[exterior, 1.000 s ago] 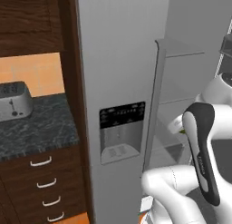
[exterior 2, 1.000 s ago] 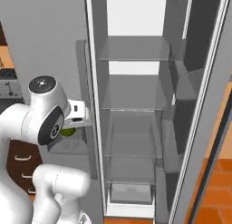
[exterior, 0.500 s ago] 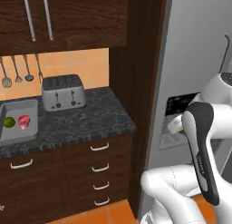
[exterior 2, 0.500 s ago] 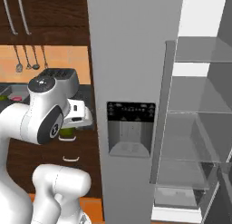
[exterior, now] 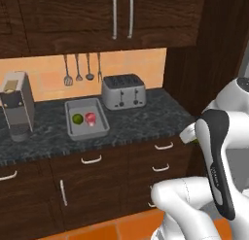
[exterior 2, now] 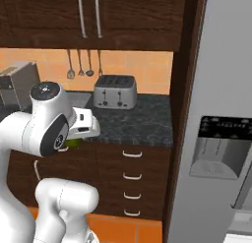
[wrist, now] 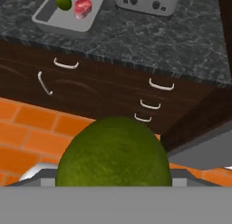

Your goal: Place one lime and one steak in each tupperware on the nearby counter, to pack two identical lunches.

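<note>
The counter (exterior: 146, 118) of black-grey marbled stone runs over dark brown cabinets and drawers with curved silver handles, with more dark cupboards (exterior: 97, 15) above. To the right stands the grey fridge (exterior 2: 216, 138), its dispenser panel facing out. On the counter a coffee machine (exterior: 17, 105) stands at the left end, and a steel toaster (exterior: 123, 91) sits against the orange wall, just right of four utensils (exterior: 78, 69) hanging there. The stretch of stone right of the toaster is bare.

The tupperware (exterior: 99, 129), a shallow light-grey tray with a raised rim, lies on the counter between the coffee machine and the toaster, just in front of the toaster's left end. Inside it a lime (exterior: 77, 119) lies beside a reddish steak (exterior: 90, 118), the two close together in the back half.

The arm is raised well in front of the counter, above the orange tile floor. The gripper (exterior 2: 74, 141) is clamped on a second lime (wrist: 113, 153), dull green and finely mottled, which bulks large in the hand view; a sliver of it shows under the hand in the right base view.
</note>
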You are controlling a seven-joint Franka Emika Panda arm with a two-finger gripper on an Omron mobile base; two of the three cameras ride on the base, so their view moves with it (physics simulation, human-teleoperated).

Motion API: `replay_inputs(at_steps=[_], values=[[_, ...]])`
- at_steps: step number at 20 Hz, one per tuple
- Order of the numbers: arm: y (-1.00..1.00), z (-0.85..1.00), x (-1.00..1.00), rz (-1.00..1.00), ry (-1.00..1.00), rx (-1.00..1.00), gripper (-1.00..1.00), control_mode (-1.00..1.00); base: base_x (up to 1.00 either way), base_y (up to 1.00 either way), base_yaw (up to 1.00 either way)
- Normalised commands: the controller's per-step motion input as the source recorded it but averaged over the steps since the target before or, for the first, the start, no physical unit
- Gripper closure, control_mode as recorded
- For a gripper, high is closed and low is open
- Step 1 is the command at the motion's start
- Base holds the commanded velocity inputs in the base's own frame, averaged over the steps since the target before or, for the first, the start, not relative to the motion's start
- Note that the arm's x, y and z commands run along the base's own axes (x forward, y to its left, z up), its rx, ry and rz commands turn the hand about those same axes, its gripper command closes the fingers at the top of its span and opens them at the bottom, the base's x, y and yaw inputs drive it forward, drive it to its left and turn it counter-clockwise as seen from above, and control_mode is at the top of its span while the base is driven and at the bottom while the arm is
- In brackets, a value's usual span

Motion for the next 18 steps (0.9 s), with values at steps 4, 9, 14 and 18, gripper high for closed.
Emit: replay_inputs(at_steps=[4,9,14,18], values=[[0.0,0.0,0.0,0.0,0.0,0.0,1.0,1.0,0.0,1.0,0.1],[0.0,0.0,0.0,0.0,0.0,0.0,1.0,1.0,0.05,1.0,0.04],[0.0,0.0,0.0,0.0,0.0,0.0,1.0,1.0,0.17,1.0,0.01],[0.0,0.0,0.0,0.0,0.0,0.0,1.0,1.0,0.32,1.0,0.0]])
